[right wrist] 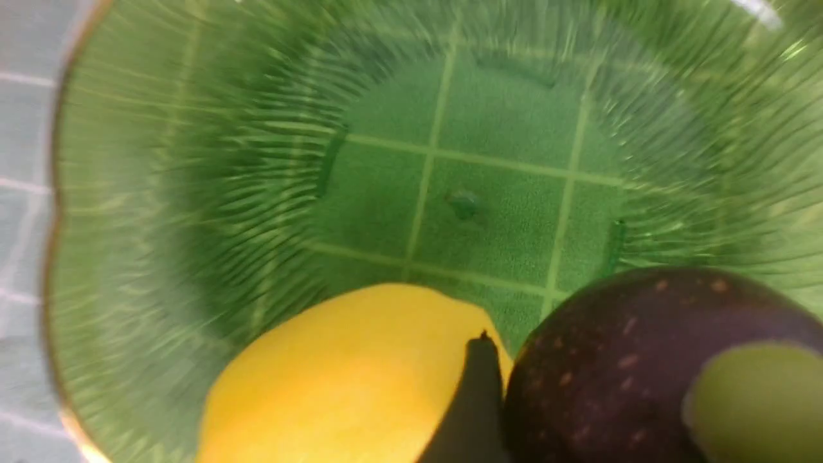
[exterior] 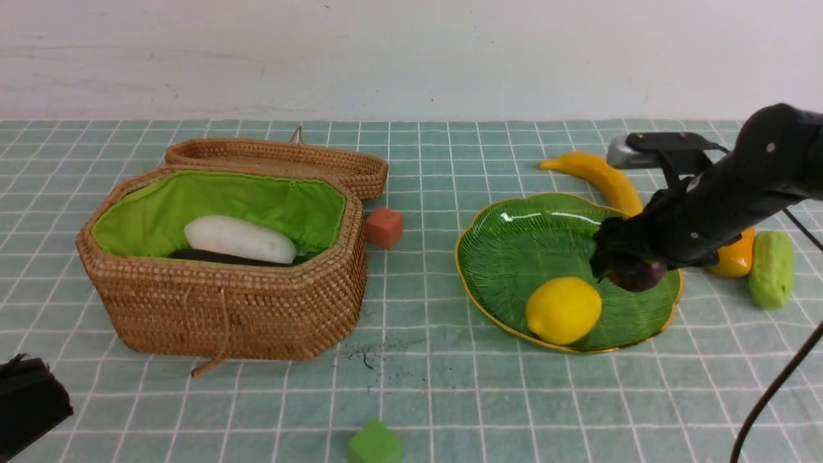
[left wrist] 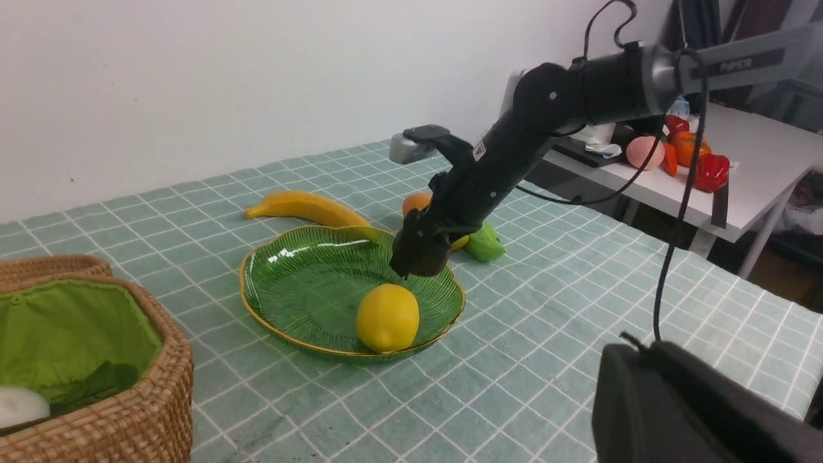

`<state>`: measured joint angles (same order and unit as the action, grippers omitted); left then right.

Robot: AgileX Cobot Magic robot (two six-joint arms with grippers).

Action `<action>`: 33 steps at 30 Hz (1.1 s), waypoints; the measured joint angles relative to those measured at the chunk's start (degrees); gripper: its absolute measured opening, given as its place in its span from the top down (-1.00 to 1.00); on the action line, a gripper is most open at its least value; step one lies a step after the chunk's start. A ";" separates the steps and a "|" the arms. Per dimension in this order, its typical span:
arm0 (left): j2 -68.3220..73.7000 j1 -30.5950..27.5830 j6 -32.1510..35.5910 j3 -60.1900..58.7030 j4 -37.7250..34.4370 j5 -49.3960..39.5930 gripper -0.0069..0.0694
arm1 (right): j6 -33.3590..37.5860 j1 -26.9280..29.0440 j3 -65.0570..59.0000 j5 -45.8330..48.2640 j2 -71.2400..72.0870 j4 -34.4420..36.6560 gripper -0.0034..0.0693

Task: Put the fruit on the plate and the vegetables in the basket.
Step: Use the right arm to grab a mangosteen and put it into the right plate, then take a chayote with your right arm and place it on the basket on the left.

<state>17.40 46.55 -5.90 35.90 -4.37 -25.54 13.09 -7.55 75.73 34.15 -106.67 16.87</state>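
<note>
The right arm point(exterior: 739, 186) reaches forward and slopes down to the left. The right gripper point(exterior: 627, 265) points downward, its jaws set wide around the mangosteen point(exterior: 638, 278). The left gripper point(exterior: 26, 392) is held high at the near left edge, jaws closed.

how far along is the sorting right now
Done: lemon on the plate; radish and eggplant in the basket. In hand: mangosteen at the right gripper over the plate, grip unclear. To go: banana, mango and gourd, all on the tablecloth.
</note>
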 joint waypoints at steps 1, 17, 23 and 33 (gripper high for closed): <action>0.00 0.00 0.00 0.00 0.00 0.00 0.81 | -0.08 0.00 0.00 0.00 -0.14 0.00 -0.93; 0.00 0.00 0.00 0.00 0.04 -0.42 0.78 | -21.92 12.94 5.35 11.44 6.50 -16.86 -0.64; 0.00 0.00 0.00 0.00 0.04 -0.65 0.78 | -25.24 20.72 5.35 5.52 0.95 -15.57 -0.66; 0.00 0.00 0.00 0.00 0.04 -1.23 0.77 | -19.86 22.92 5.41 -4.96 -5.77 -8.72 -0.66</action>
<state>17.40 46.55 -5.90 35.90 -4.32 -26.77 -6.77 15.38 81.14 29.19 -112.44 8.14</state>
